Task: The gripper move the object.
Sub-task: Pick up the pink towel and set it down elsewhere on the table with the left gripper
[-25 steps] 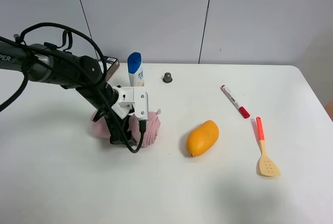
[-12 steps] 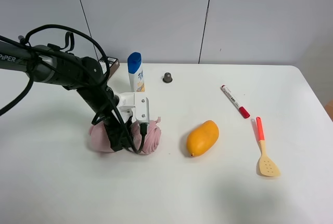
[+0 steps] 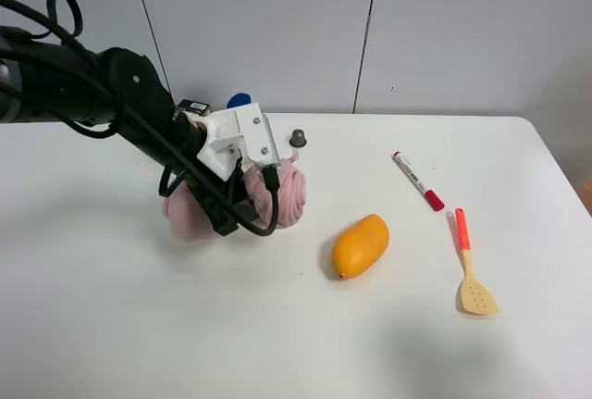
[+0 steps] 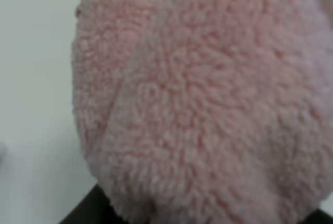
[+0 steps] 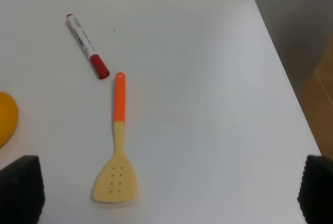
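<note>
The left end effector [image 3: 242, 203] pinches the pink plush [image 3: 289, 191], which bulges on both sides of it at left-centre of the high view, left of the mango [image 3: 361, 246]. The right end effector [image 5: 169, 188] is spread wide above the counter [image 5: 208, 52], near the spatula [image 5: 117, 151].

Soft, fluffy pink plush bundle [image 3: 292, 193]

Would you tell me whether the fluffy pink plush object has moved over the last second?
Yes. The fluffy pink plush object has shifted rearward, nearer the small grey cap.
</note>
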You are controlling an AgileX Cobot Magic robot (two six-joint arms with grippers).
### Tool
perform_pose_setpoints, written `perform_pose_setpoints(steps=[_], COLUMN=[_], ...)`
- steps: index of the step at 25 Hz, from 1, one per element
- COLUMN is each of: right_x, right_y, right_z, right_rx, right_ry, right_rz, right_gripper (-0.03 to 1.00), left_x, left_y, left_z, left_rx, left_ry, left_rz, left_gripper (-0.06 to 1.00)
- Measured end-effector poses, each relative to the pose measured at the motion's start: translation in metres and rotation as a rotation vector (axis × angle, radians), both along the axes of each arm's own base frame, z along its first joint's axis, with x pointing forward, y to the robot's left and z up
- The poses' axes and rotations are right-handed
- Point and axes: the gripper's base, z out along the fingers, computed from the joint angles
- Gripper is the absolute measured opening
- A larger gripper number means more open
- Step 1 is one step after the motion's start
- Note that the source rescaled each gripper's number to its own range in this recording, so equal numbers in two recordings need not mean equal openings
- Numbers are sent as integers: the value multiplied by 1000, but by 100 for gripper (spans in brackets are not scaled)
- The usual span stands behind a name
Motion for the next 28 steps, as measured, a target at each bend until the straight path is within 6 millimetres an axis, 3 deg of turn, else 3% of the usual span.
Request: perform_pose_setpoints(steps=[4,9,15,16,19,28], right_x=[0,0,0,0,0,0], right_y=[0,0,0,0,0,0], right_z=[0,0,0,0,0,0], right_rx=[0,0,0,0,0,0], right_ry=[0,0,0,0,0,0], right_rz=[0,0,0,0,0,0], right_gripper=[100,100,100,100,100,100], left_x=[-8,7,31,31,48,73], left_y=[-31,-72,-117,-117,-138,-157], left_z=[19,29,5,5,-14,-46], left_rx=[-77,-153,-162,-162,-156,-154], left_ry=[-30,-48,-18,-18,7,-27], left_rz=[-45,-49,-72,-72,-98,-84], left_gripper=[1,1,1,1,1,1])
